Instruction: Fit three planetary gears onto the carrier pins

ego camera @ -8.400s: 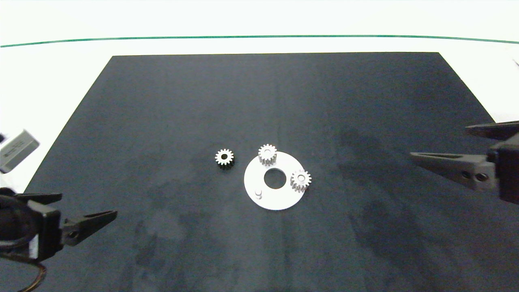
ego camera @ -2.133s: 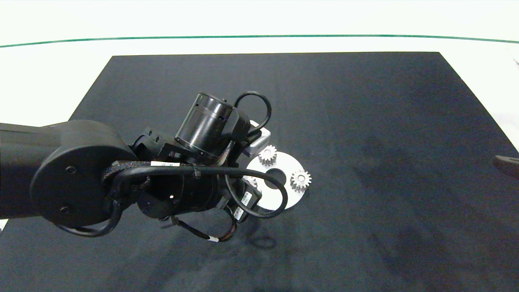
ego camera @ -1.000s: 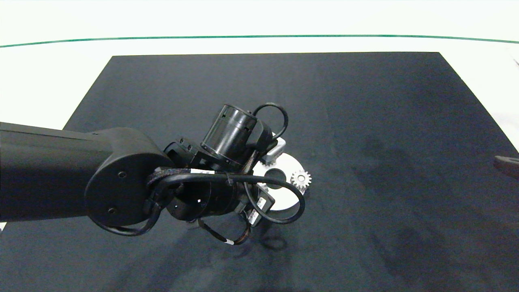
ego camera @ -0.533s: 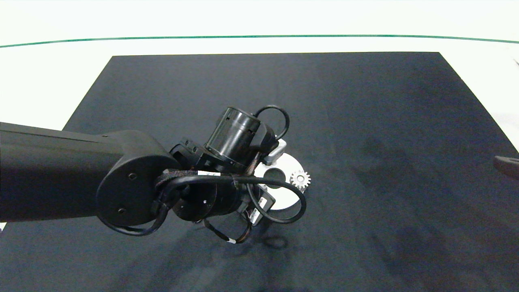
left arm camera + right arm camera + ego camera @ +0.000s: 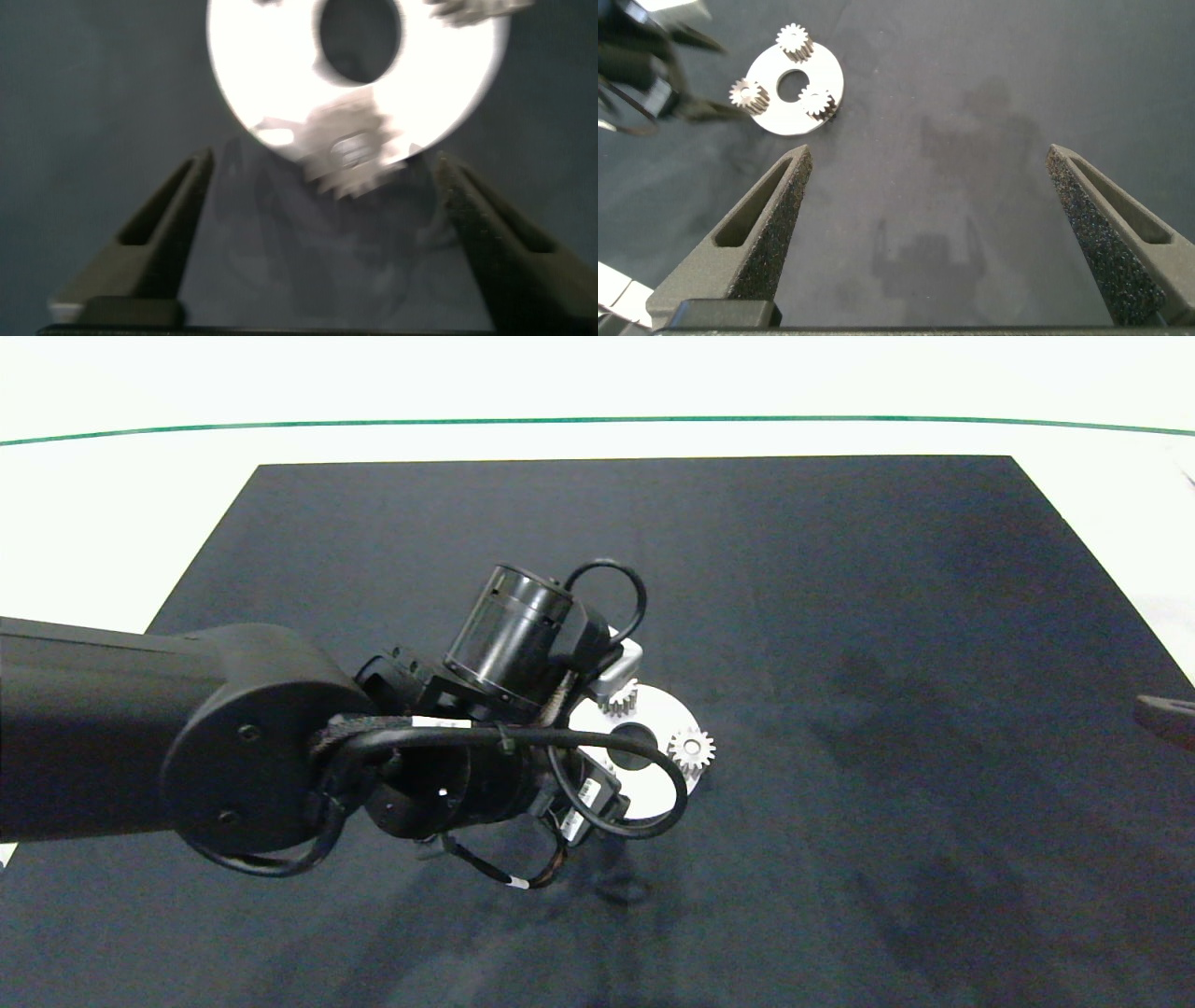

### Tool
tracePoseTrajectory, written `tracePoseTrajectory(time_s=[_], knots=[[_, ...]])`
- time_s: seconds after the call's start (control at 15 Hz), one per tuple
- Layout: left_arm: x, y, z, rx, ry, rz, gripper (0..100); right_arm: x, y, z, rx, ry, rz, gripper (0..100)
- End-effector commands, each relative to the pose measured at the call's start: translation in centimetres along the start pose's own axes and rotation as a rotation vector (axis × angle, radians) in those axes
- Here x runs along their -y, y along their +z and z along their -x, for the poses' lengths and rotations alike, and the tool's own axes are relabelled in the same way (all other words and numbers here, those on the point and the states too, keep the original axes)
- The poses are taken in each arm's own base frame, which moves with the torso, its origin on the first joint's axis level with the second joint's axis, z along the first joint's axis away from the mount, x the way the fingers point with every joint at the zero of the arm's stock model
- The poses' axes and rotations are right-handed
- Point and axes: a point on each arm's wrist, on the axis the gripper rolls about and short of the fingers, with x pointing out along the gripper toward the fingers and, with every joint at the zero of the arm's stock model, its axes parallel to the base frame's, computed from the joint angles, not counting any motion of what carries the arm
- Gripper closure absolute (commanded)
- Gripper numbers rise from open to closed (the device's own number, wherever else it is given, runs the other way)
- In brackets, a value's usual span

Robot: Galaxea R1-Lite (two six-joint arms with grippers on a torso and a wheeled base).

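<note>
A black mat [image 5: 840, 663] covers a white table [image 5: 112, 523] crossed by a thin green line [image 5: 597, 421] at the far side. On the mat lies the white carrier disc [image 5: 796, 89], with all three planetary gears [image 5: 794, 38] seated on it. The left arm [image 5: 252, 747] hides much of the disc from above; the left gripper [image 5: 327, 233] hangs wide open and empty over the nearest gear [image 5: 348, 149]. The right gripper [image 5: 943, 224], open wide and empty, is parked well apart at the mat's right side.
</note>
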Motion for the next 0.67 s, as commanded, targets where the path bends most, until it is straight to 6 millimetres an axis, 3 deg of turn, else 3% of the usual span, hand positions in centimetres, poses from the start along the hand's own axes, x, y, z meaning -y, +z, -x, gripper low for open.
tracePoseTrajectory(time_s=[0.07, 0.13, 0.27, 0.4, 0.53, 0.67], knots=[[-5.9, -2.7, 3.7, 0.023, 0.145, 0.117, 0, 0.4, 0.1, 0.8, 0.025, -0.024, 0.022, 0], [-6.2, -2.9, 3.8, 0.024, 0.154, 0.125, 0, 0.4, 0.1, 0.9, 0.031, -0.024, 0.023, 0], [-11.4, -6.5, 6.4, 0.145, 0.369, 0.302, 0, 0.6, 0.0, 1.2, 0.039, -0.030, 0.029, 0], [-14.0, -9.2, 8.2, 0.221, 0.534, 0.380, 0, 1.0, -0.3, 0.9, 0.018, -0.091, 0.021, 0], [-15.5, -11.3, 10.2, 0.257, 0.666, 0.437, 0, 1.8, -1.8, 0.5, -0.045, -0.216, 0.023, 0], [-15.3, -12.4, 12.1, 0.282, 0.719, 0.461, 0, 2.6, -3.8, 1.2, -0.087, -0.357, 0.042, 0]])
